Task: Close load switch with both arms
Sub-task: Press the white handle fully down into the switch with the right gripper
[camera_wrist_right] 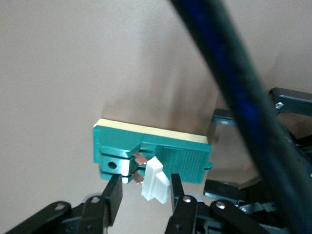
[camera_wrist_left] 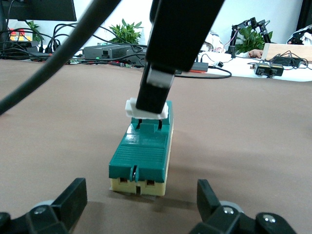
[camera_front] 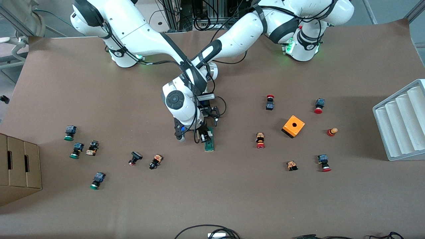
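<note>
Both arms are converging over the load switch point(camera_front: 210, 142), the right gripper point(camera_wrist_right: 144, 187) straddling its white handle point(camera_wrist_right: 156, 181) from above while the left gripper point(camera_wrist_left: 139, 207) is sitting low with fingers spread before one end.

Green load switch point(camera_wrist_left: 144, 153), white handle point(camera_wrist_right: 155, 180), cream base.

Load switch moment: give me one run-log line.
phase: closing | right gripper: part open around white handle | left gripper: open beside load switch | switch: on table
</note>
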`<state>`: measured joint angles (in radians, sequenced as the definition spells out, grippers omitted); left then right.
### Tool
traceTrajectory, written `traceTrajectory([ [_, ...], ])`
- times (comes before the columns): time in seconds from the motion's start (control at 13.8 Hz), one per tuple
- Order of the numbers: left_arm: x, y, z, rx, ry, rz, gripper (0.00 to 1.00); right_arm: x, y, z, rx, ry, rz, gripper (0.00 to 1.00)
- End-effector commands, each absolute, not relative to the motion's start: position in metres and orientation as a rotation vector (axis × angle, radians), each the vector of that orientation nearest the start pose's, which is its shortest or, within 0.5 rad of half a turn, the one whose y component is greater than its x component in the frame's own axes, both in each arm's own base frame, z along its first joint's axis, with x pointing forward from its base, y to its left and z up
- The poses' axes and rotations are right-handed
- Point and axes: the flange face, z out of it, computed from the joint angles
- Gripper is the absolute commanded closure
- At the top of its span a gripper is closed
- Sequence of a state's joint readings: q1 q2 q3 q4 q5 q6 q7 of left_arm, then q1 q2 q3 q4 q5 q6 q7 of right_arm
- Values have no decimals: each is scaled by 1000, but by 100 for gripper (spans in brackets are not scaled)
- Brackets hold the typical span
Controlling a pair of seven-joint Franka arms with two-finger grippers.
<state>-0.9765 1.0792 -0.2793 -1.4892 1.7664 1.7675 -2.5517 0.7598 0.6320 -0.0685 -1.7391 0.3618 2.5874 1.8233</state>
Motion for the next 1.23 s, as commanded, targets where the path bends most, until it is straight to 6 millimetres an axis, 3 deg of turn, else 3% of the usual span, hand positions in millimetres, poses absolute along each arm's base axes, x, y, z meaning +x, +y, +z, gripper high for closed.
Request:
traceTrajectory([
  [0.0, 293, -586, 2, -2533, -336, -1709, 0, 550, 444, 247, -2126, 1847, 163, 57],
  [1.16, 293, -586, 2, -2533, -336, -1709, 0, 567, 443, 248, -2111, 1861, 173, 66],
])
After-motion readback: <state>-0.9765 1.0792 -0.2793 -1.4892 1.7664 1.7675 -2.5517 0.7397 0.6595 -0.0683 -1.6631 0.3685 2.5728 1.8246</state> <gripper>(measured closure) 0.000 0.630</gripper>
